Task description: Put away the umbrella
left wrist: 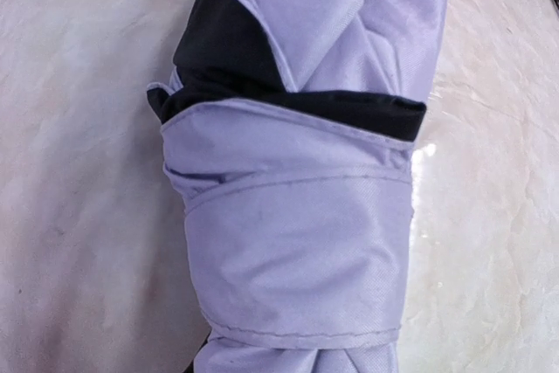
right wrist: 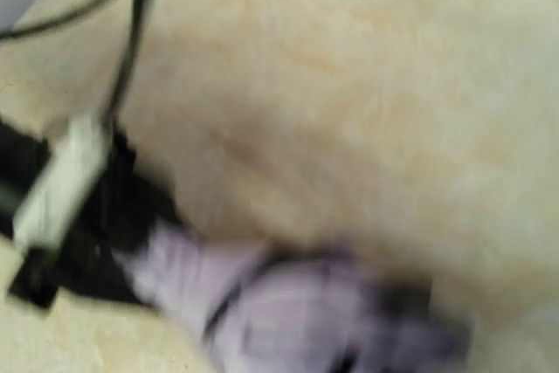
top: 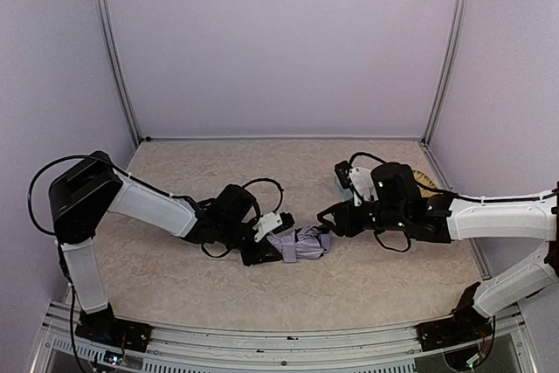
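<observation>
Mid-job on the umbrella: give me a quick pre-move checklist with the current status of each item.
1. Umbrella folded, strap wrapped round the fabric: ok.
2. Umbrella lying flat on the table: ok.
3. Left gripper at the umbrella's left end: ok; whether it grips: cannot tell, no fingers show in its wrist view.
4. Right gripper at the right end: ok; whether it grips: no.
5. Right wrist view usable: not ok, blurred.
</observation>
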Robot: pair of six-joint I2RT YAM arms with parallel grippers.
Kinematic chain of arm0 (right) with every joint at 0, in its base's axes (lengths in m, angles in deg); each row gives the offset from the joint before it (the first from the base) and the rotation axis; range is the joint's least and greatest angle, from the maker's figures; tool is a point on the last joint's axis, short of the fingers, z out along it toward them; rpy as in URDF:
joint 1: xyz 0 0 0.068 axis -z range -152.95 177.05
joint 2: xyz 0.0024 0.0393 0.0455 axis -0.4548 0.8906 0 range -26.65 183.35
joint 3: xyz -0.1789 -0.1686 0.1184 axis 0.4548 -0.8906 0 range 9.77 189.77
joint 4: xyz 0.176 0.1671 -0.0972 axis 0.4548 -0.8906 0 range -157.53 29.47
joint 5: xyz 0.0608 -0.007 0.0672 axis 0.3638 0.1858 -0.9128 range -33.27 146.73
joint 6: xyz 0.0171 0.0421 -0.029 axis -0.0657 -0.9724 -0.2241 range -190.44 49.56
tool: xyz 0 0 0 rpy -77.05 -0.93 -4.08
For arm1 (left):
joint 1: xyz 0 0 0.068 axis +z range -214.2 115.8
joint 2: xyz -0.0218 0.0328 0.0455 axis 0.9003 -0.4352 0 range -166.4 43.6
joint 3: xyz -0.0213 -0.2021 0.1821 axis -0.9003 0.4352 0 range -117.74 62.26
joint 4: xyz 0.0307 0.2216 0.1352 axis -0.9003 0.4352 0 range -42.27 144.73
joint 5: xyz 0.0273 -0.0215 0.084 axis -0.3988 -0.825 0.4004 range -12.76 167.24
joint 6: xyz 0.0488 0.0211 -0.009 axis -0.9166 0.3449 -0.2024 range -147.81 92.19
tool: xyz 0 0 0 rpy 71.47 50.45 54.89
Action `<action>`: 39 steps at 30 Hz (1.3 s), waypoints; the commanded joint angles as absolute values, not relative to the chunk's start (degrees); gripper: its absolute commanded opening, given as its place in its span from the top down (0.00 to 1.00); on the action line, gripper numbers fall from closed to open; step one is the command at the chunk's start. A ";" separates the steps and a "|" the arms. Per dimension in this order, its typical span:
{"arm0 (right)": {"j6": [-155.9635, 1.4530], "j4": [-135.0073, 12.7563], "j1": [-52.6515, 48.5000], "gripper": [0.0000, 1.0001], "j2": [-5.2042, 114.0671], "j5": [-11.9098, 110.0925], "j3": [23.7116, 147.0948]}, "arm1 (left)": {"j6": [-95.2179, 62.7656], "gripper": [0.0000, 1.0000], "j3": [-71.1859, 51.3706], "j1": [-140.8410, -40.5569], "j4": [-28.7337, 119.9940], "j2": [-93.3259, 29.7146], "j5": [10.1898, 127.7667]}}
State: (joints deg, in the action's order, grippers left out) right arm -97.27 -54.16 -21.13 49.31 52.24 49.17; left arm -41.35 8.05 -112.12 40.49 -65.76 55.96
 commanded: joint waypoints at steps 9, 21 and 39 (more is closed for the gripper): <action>-100.65 -76.71 -20.38 0.52 51.59 69.82 56.39 | -53.42 0.19 10.65 -116.14 44.61 -60.39 64.97; -98.85 -77.11 -19.78 0.52 51.06 68.19 57.05 | -51.20 0.01 25.74 -111.86 31.61 -38.81 60.48; -51.57 -92.53 -36.63 0.01 82.42 69.41 83.92 | -41.55 0.01 30.95 -105.77 29.92 -32.82 63.45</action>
State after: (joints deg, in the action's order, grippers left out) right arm -60.55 -82.05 -37.15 74.38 60.39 79.15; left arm -42.68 30.01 -106.88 31.83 -35.34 64.49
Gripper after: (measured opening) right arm 0.999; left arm 0.988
